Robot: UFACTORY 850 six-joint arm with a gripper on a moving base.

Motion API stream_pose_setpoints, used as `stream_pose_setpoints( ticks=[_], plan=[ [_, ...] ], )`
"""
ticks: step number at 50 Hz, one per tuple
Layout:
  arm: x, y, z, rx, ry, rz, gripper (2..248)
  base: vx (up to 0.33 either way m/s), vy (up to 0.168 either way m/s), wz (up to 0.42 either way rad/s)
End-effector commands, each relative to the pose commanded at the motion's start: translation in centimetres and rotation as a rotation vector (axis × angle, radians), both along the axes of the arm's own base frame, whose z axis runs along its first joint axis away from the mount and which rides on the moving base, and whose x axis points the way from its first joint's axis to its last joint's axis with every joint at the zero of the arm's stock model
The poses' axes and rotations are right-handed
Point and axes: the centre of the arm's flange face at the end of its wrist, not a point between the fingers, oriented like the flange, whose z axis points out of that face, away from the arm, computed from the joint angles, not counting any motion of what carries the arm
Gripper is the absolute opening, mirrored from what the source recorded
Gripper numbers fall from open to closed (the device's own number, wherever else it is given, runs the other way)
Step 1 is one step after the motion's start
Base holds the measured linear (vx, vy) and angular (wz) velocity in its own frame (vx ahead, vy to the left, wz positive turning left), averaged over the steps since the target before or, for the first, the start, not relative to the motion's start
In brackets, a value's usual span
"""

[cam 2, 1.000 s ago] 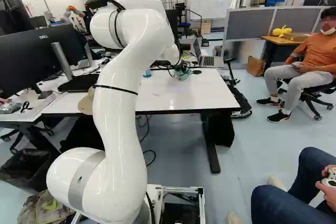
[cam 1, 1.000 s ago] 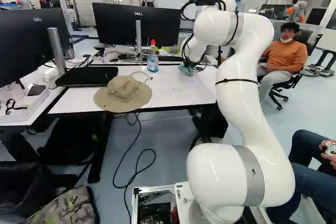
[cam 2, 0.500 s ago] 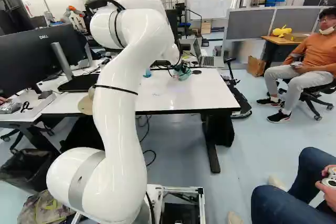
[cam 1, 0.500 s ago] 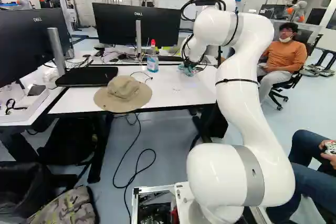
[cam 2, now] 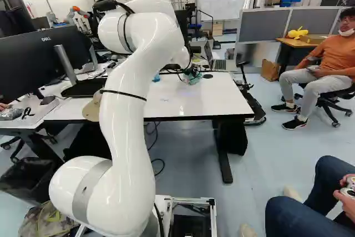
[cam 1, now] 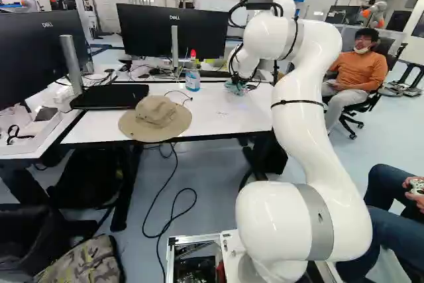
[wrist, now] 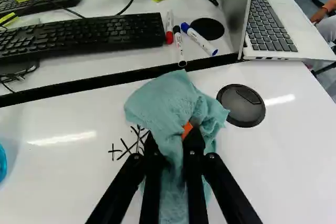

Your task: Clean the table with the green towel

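In the left base view my gripper is low over the far right part of the white table, with the teal-green towel at its tip. Seen from the wrist, the gripper is shut on the bunched towel, whose folds spread ahead of the fingers and beneath them on the tabletop. Black pen marks show beside the towel, partly hidden by it and a finger. On the towel's other side lies a round black cable cover.
Beyond the towel, across the gap between tables, are markers, a keyboard and a laptop. The left base view shows a spray bottle, a hat and monitors. Other robots stand far back.
My arm's upper part has shifted slightly, leftward in the left base view and rightward in the right one. The towel stays held, almost in the same place. The base has not moved.
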Motion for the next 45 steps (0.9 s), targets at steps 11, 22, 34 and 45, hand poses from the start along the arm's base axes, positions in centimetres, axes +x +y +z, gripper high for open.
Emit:
stream_pose_setpoints(
  ticks=[11,22,34,45],
  plan=[
    [1.3,1.4,-0.2,-0.002,-0.013,0.021,49,0.0,0.0,0.0],
    [2.0,3.3,-0.3,-0.003,-0.018,0.046,49,0.0,0.0,0.0],
    [1.9,5.4,-0.2,-0.002,-0.015,0.073,49,0.0,0.0,0.0],
    [1.0,7.0,0.0,0.0,-0.002,0.094,49,0.0,0.0,0.0]
  ],
)
